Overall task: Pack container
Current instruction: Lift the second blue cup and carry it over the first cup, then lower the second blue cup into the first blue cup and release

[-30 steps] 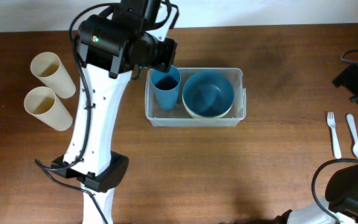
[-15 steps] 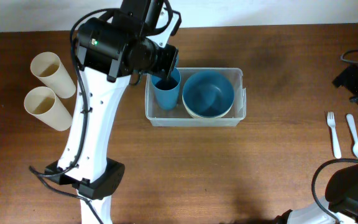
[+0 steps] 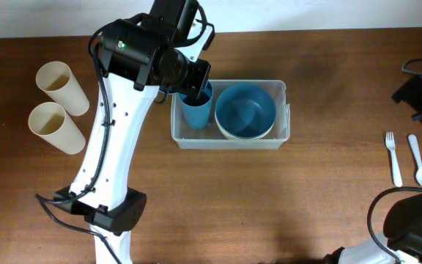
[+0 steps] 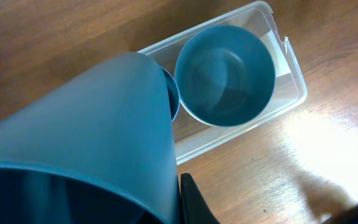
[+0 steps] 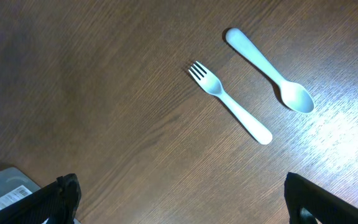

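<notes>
Table (image 3: 328,183) first: the container (image 3: 233,142) sits mid-table toward the back, 1 bowl (image 3: 245,110) inside. It looks light and slick, with walls that would flex, so I'd take it by the rim at a short end. Left gripper (image 3: 195,88) hangs over its left end, pinched tight on a blue cup (image 4: 79,124). Right gripper (image 5: 185,208) hovers spread wide and empty near the fork (image 5: 229,102) and spoon (image 5: 269,71).

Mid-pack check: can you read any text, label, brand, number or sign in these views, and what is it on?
No text is legible in any view.
Sticker on the grey object, bottom-left corner of the right wrist view: printed lines, too small and blurred to read.
Container, blue cup, blue bowl, fork, spoon: no markings visible.
</notes>
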